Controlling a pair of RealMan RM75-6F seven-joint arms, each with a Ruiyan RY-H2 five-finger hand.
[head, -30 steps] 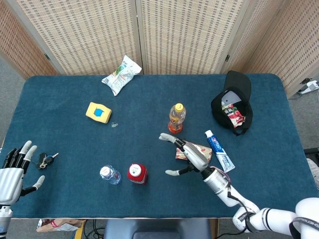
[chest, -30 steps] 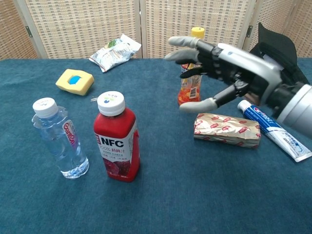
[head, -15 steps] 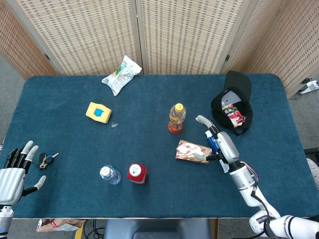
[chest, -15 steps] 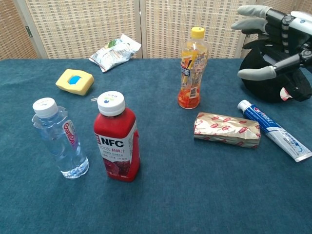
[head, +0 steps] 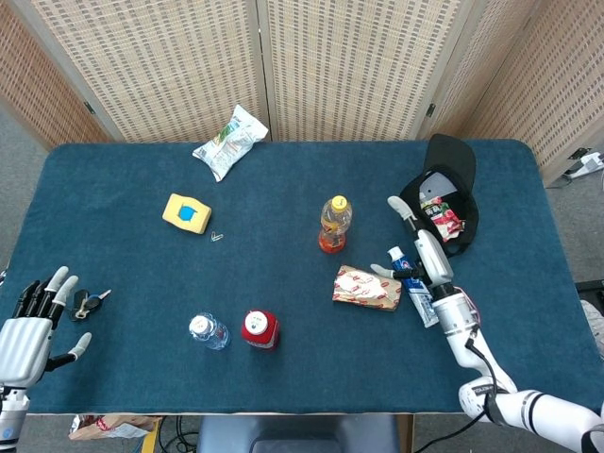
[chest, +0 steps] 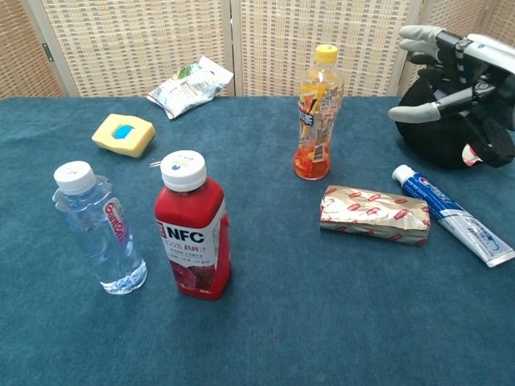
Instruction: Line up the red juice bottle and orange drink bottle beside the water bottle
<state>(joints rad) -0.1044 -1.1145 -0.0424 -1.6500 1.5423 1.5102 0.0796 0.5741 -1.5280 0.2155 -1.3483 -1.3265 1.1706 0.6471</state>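
The clear water bottle (head: 208,331) (chest: 99,232) stands upright near the table's front left. Right beside it stands the red juice bottle (head: 260,328) (chest: 192,239), white-capped and labelled NFC. The orange drink bottle (head: 333,225) (chest: 314,115), yellow-capped, stands apart near the table's middle. My right hand (head: 418,252) (chest: 455,64) hovers open to the right of the orange bottle, fingers spread, holding nothing. My left hand (head: 28,325) hovers open at the table's front left edge, seen only in the head view.
A foil-wrapped packet (head: 367,287) (chest: 374,214) and a toothpaste tube (head: 413,283) (chest: 453,213) lie under my right hand. A black cap (head: 442,193) (chest: 451,121) sits at right. Keys (head: 87,303) lie by my left hand. A yellow sponge (head: 186,213) and snack bag (head: 229,142) lie further back.
My right hand has pulled away from beside the orange bottle, moving right and back toward the black cap. The bottles and my left hand stay put.
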